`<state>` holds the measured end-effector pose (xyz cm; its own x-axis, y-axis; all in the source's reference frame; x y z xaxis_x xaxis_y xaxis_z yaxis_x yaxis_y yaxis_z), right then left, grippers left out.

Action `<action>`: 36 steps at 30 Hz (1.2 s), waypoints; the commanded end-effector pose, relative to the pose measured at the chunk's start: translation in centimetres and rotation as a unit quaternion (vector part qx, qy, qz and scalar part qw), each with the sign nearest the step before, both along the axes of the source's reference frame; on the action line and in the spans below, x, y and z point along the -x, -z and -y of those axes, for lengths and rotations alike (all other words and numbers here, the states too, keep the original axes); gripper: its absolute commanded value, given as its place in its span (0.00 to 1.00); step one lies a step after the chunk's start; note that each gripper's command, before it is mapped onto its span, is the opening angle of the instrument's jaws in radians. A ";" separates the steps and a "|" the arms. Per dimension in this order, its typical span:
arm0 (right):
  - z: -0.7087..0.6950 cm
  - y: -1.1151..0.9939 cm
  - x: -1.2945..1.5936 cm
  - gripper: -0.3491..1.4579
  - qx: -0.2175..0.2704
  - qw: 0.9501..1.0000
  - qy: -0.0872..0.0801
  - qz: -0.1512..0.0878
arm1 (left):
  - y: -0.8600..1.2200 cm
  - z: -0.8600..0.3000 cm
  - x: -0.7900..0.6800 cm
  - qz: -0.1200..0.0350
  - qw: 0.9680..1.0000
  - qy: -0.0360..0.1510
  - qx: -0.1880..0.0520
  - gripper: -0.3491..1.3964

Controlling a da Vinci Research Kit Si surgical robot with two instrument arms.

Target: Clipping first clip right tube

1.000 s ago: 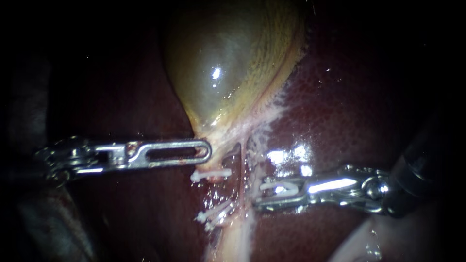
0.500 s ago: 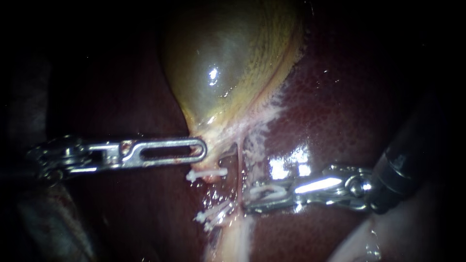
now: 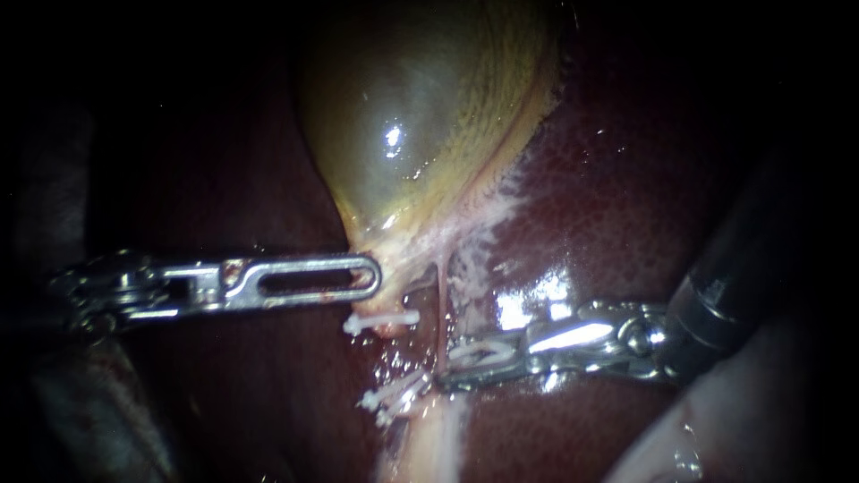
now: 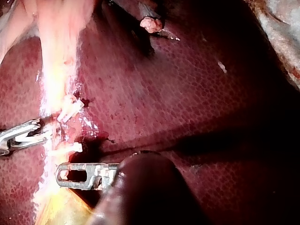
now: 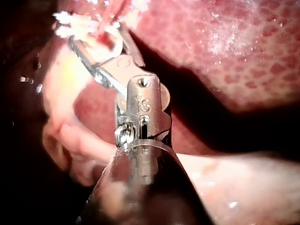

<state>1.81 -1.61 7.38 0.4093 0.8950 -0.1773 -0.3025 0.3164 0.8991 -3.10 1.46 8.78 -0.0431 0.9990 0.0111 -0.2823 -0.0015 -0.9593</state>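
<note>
The yellow-green gallbladder (image 3: 394, 134) narrows to a neck, and my left instrument (image 3: 362, 275) has its slotted jaws shut on that neck from the left. A thin pink tube, the right tube (image 3: 441, 300), runs down from the neck. My right instrument (image 3: 452, 365) comes in from the right with a white clip (image 3: 483, 353) held between its jaws. Its tips reach the right tube low down. In the left wrist view my left instrument (image 4: 70, 173) lies by yellow tissue, and my right instrument (image 4: 28, 133) meets the pale strand.
The dark red liver (image 3: 626, 197) surrounds the field. One white clip (image 3: 385, 318) sits on the stump left of the right tube. Several more white clips (image 3: 394, 394) lie bunched lower down. Pale tissue (image 3: 716, 438) fills the lower right corner.
My right instrument has slid left with its clip, from a short way off the right tube to having its tips at it. The left instrument has kept its hold.
</note>
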 end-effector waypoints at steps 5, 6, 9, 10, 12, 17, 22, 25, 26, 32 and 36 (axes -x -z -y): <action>-0.07 -0.09 -0.08 0.48 -0.002 1.000 0.004 0.004 | 0.02 -0.01 -0.01 0.000 1.000 0.001 -0.001 0.00; -0.07 -0.10 -0.11 0.48 -0.002 1.000 0.004 0.004 | 0.02 -0.01 -0.01 0.000 1.000 0.001 -0.001 0.00; -0.06 -0.11 -0.19 0.48 -0.001 1.000 0.007 0.000 | 0.02 -0.01 -0.01 0.000 1.000 0.001 -0.001 0.00; -0.05 -0.11 -0.21 0.48 -0.001 1.000 0.009 0.000 | 0.02 -0.01 -0.01 0.000 1.000 0.001 -0.001 0.00; -0.05 -0.12 -0.25 0.48 -0.001 1.000 0.009 -0.001 | 0.02 -0.01 -0.01 0.000 1.000 0.001 -0.001 0.00; -0.02 -0.18 -0.29 0.48 -0.001 1.000 0.010 -0.002 | 0.03 -0.01 -0.01 0.000 1.000 0.002 -0.001 0.00; 0.03 -0.19 -0.31 0.48 -0.002 1.000 0.015 -0.004 | 0.02 -0.01 -0.01 0.000 1.000 0.002 -0.001 0.00; 0.06 -0.15 -0.36 0.46 -0.003 1.000 0.021 -0.009 | 0.03 -0.01 -0.01 0.000 1.000 0.002 -0.001 0.00; 0.08 -0.14 -0.37 0.46 -0.006 1.000 0.022 -0.010 | 0.03 -0.01 -0.01 0.000 1.000 0.002 -0.001 0.00; 0.13 -0.08 -0.43 0.41 -0.031 0.999 0.025 -0.012 | 0.03 -0.01 -0.01 0.000 1.000 0.002 -0.001 0.00; 0.15 -0.06 -0.44 0.39 -0.039 0.999 0.025 -0.011 | 0.03 -0.01 -0.01 0.000 1.000 0.002 -0.001 0.00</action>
